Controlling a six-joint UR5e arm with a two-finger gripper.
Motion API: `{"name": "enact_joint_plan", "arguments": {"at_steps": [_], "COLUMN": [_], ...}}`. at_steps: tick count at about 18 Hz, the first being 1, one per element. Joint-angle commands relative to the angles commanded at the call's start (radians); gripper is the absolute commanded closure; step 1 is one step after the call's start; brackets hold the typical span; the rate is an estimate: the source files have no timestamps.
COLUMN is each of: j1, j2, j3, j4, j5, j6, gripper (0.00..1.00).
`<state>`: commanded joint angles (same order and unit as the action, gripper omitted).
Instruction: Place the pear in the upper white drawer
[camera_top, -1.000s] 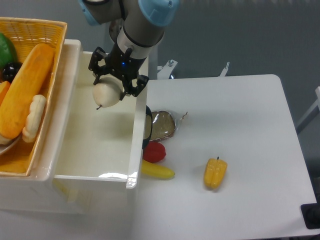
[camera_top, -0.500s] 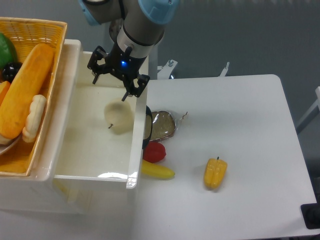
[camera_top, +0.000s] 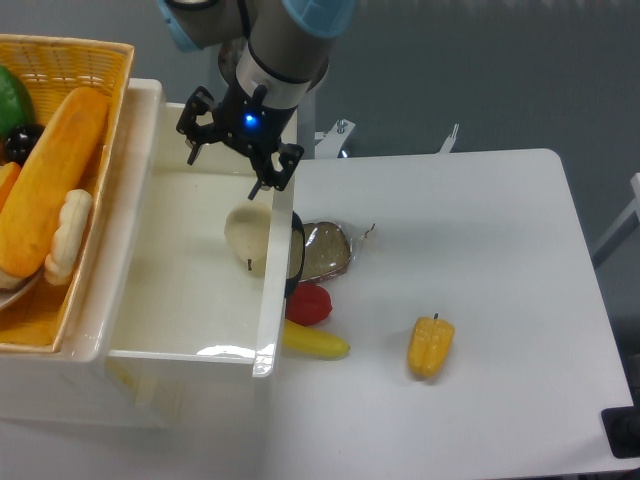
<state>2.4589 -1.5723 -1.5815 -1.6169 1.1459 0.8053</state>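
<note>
A robot arm's claw (camera_top: 240, 150) hangs with its fingers spread and nothing between them, above the far end of the upper white drawer (camera_top: 195, 345). A small blue light glows on the claw's body.

The pear (camera_top: 250, 235) lies on the drawer's floor, below the claw and apart from it. It rests against the inside of the drawer's right wall, its dark stem pointing toward the near end of the drawer.

To the left of the drawer, a woven yellow basket (camera_top: 70, 60) sits alongside the drawer's left wall. It holds a long orange-yellow loaf-shaped item (camera_top: 50, 180), a pale ridged piece (camera_top: 68, 235) beside it, and a green item (camera_top: 12, 100) at the frame's left edge.

On the white desk (camera_top: 480, 250), just outside the drawer's right wall, a brownish oval object (camera_top: 325, 250) lies close to the wall. A red fruit (camera_top: 309, 304) sits in front of it, and a yellow banana (camera_top: 315, 341) lies just in front of the red fruit, its left end near the drawer's corner. A yellow bell pepper (camera_top: 430, 345) rests on its own further right, well apart from the other items.
</note>
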Motion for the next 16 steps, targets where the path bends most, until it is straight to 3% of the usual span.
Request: {"name": "enact_joint_plan", "arguments": {"at_steps": [4, 10, 16], "j1": [0.025, 0.037, 0.100], "j2": [0.000, -0.002, -0.011], "j3": [-0.002, 0.015, 0.005], "j4": [0.092, 0.170, 0.175], "j5": [0.023, 0.158, 0.213], "j6": [0.000, 0.052, 0.188], "gripper": [0.00, 0.00, 0.00]}}
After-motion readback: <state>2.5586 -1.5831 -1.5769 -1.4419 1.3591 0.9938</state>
